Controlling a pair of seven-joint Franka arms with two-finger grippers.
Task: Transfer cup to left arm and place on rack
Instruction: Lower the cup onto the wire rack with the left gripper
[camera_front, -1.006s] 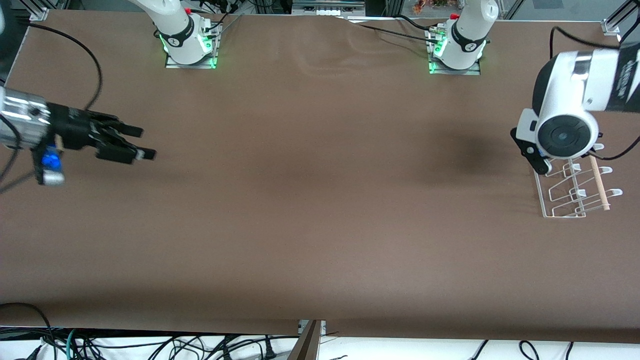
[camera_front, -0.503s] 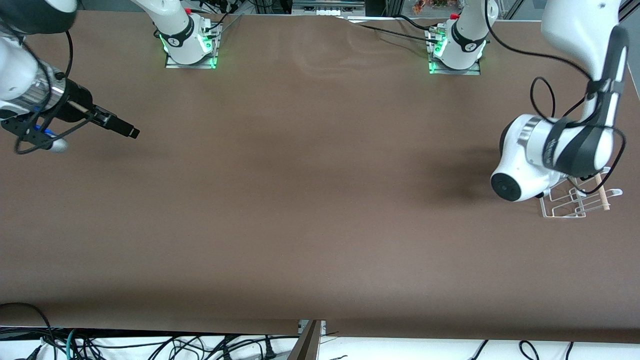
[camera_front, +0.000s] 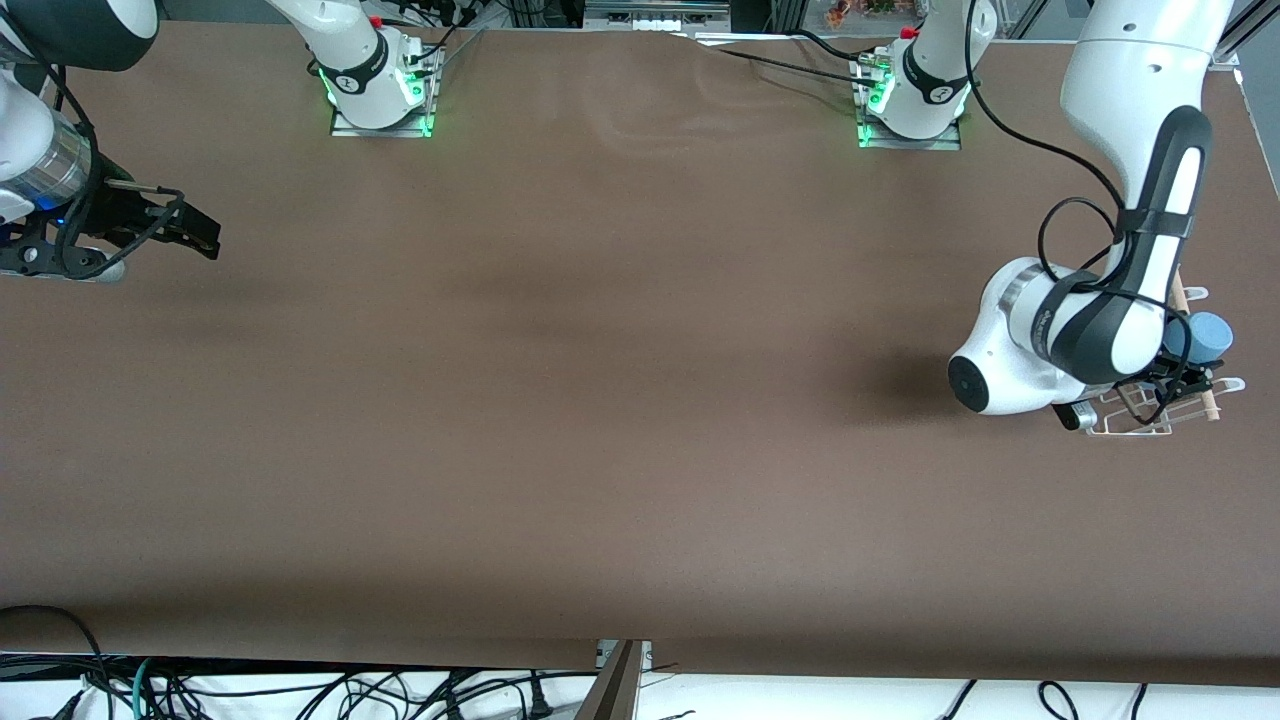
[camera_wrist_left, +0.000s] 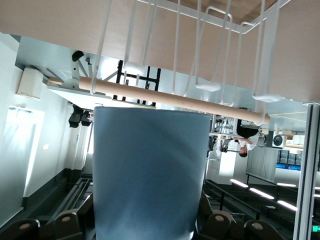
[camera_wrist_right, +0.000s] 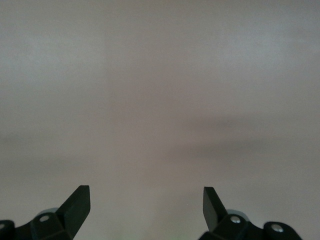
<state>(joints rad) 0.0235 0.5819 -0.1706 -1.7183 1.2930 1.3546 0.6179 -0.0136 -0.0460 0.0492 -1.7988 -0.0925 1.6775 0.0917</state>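
Observation:
The light-blue cup (camera_front: 1208, 336) is held in my left gripper (camera_front: 1192, 355), which is shut on it, over the white wire rack (camera_front: 1128, 430) at the left arm's end of the table. In the left wrist view the cup (camera_wrist_left: 150, 170) fills the middle, with the rack's wire loops (camera_wrist_left: 200, 55) and wooden rod (camera_wrist_left: 175, 98) just past its end. I cannot tell if the cup touches the rack. My right gripper (camera_front: 195, 228) is open and empty over the right arm's end of the table; its open fingertips (camera_wrist_right: 80, 200) frame bare table.
The left arm's white wrist and elbow (camera_front: 1010, 355) hang over the table beside the rack, with a black cable (camera_front: 1060, 215) looping from it. The arm bases (camera_front: 375, 90) stand along the table's edge farthest from the front camera. The brown table (camera_front: 620, 400) lies between the arms.
The left arm has swung lower over the rack, and the cup in its gripper now shows. The right gripper has drawn back toward the right arm's end of the table.

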